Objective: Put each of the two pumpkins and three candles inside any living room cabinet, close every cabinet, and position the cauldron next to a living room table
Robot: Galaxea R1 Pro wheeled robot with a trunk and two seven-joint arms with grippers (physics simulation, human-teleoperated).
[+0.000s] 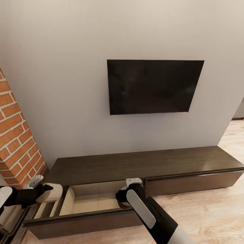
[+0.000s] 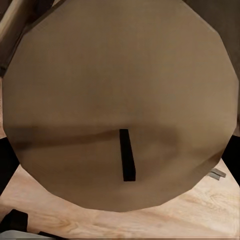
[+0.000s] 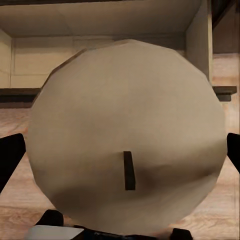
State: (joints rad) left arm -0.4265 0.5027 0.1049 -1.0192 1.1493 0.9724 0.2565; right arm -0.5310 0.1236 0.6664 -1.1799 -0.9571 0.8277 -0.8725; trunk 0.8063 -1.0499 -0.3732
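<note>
Your left end effector (image 1: 43,190) is clamped on a pale beige round candle (image 1: 51,191), hovering between 7 and 8 o'clock over the open left drawer (image 1: 98,200) of the long, low dark-brown wood cabinet (image 1: 145,166). Your right end effector (image 1: 123,196) grips a second pale candle (image 3: 125,155) with a short dark wick (image 3: 129,171), poised over that drawer's pale interior at 6 o'clock. The cabinet's right drawer front (image 1: 193,183) sits shut at 4 o'clock, below the black wall-mounted television (image 1: 154,86).
</note>
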